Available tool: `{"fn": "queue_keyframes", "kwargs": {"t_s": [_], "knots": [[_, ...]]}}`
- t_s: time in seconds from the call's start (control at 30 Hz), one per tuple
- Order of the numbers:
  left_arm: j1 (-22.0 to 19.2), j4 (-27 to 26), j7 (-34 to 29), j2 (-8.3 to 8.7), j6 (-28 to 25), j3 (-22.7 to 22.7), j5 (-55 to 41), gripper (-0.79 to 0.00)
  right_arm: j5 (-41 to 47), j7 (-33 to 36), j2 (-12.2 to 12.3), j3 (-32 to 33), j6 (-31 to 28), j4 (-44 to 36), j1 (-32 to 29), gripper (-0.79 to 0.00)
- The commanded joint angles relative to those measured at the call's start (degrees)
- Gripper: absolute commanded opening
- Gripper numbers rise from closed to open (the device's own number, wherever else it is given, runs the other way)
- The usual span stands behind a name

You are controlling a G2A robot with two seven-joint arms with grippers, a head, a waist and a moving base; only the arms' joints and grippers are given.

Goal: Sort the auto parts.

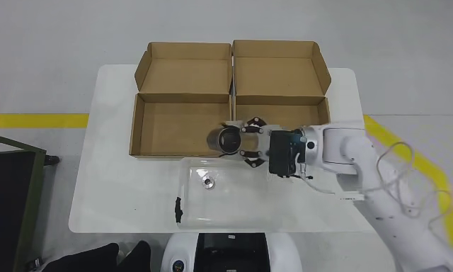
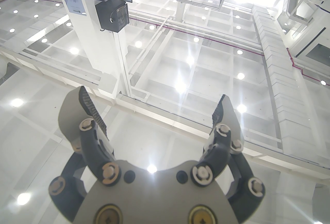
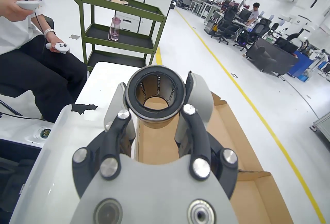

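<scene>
Part in hand: we see a short metal tube part [image 3: 155, 114] with a black ring at its open end and rows of tiny balls inside.
Where it is: it lies sideways in the right pincer [image 3: 157, 96], over the near corner of the left box [image 1: 170, 127], on the side next to the right box [image 1: 283, 115]. The clear tray [image 1: 191, 201] is just beside it.
Right pincer: its two fingers are closed partway and squeeze the tube's round sides, one on each side.
Left pincer: the left pincer [image 2: 154, 104] is wide open, holds nothing, and points up at the ceiling.
How heavy: we think it is heavy for its size, because it looks like thick metal.
How hard: we think it is stiff and will not bend or squash.
How slippery: the outside looks smooth and round, so we think it could slide or turn between the fingers.
Best place to hold: we would hold it around the middle of its round side, as it is held now, and not by the rim.
Take care: put down on its side, it could roll.
Other part: a small part [image 1: 207, 180] sits in the clear tray on the table [image 1: 106, 173].
</scene>
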Motion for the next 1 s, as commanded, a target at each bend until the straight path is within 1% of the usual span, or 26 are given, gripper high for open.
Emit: {"fn": "queue_keyframes", "kwargs": {"t_s": [0.0, 0.4, 0.67, 0.97], "knots": [[0.0, 0.0, 0.0, 0.0, 0.0, 0.0, 0.0, 0.0, 0.7, -0.4, -0.5, -1.8, 0.8, 1.9, 0.9, -0.785], [0.0, 0.0, 0.0, 0.0, 0.0, 0.0, 0.0, 0.0, -2.4, 3.2, -4.9, -13.1, 5.9, 13.3, 10.3, -0.785], [0.0, 0.0, 0.0, 0.0, 0.0, 0.0, 0.0, 0.0, -0.9, 4.1, -8.7, -19.6, 9.8, 21.4, 15.0, -0.785], [0.0, 0.0, 0.0, 0.0, 0.0, 0.0, 0.0, 0.0, -1.9, 6.1, -13.6, -26.3, 14.2, 29.1, 19.4, -0.785]]}}
